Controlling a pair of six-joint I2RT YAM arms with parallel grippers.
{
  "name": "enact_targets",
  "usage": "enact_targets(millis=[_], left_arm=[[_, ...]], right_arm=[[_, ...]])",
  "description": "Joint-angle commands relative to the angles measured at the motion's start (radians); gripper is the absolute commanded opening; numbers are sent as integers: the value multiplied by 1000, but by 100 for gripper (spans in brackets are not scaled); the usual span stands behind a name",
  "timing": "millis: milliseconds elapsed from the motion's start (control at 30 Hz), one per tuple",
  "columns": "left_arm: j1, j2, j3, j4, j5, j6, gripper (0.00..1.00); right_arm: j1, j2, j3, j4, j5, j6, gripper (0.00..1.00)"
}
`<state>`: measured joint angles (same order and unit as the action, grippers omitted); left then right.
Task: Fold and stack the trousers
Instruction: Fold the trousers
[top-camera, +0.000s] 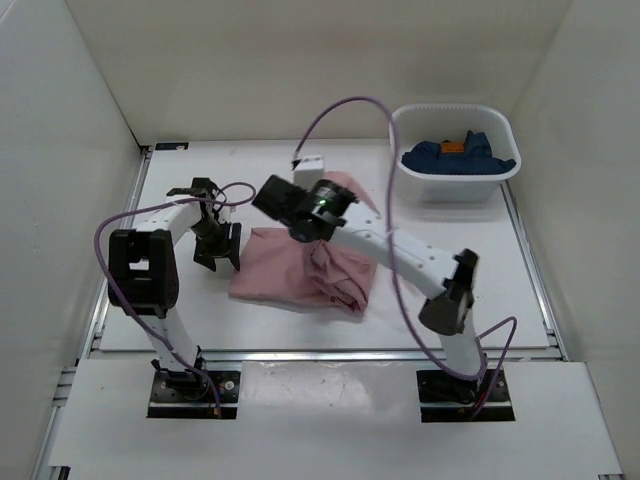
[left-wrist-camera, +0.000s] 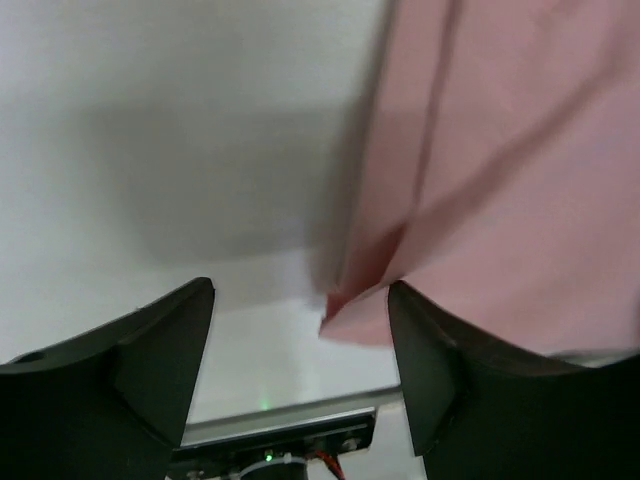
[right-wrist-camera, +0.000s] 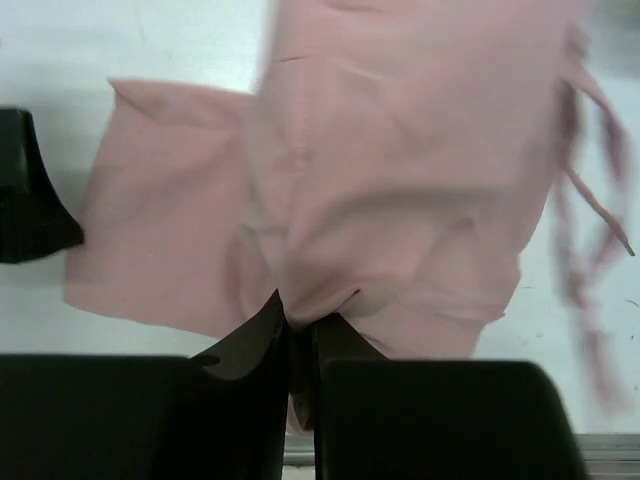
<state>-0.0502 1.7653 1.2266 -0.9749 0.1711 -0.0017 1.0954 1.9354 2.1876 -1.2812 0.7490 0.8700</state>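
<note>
Fabric fills my right wrist view: my right gripper (right-wrist-camera: 300, 335) is clenched tight on a pinch of the trousers (right-wrist-camera: 400, 200). The fold is drawn up between the two closed fingers, and the rest of the pink cloth spreads beyond them over the white table (right-wrist-camera: 150, 40), with the drawstrings (right-wrist-camera: 600, 215) trailing at the right side. My left gripper (left-wrist-camera: 300, 290) is spread wide and grasps nothing. A corner of the trousers sits in its gap, close to the finger on the right of that view, though I cannot tell whether it touches. From above, the trousers lie bunched mid-table between my arms, the left gripper at their left edge.
</note>
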Motion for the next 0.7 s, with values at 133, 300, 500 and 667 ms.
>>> enact_targets(millis=[133, 300, 500, 667], left_arm=[[9, 65, 8, 96, 5, 2, 43], [9, 74, -1, 105, 88, 2, 15], [9, 74, -1, 105, 130, 2, 15], [21, 74, 10, 105, 107, 2, 22]], right_arm=[[11, 68, -39, 198, -26, -140, 0], [11, 175, 35, 290, -137, -170, 0], [11, 267, 80, 335, -249, -189, 9], [37, 350, 135, 453, -533, -450, 73]])
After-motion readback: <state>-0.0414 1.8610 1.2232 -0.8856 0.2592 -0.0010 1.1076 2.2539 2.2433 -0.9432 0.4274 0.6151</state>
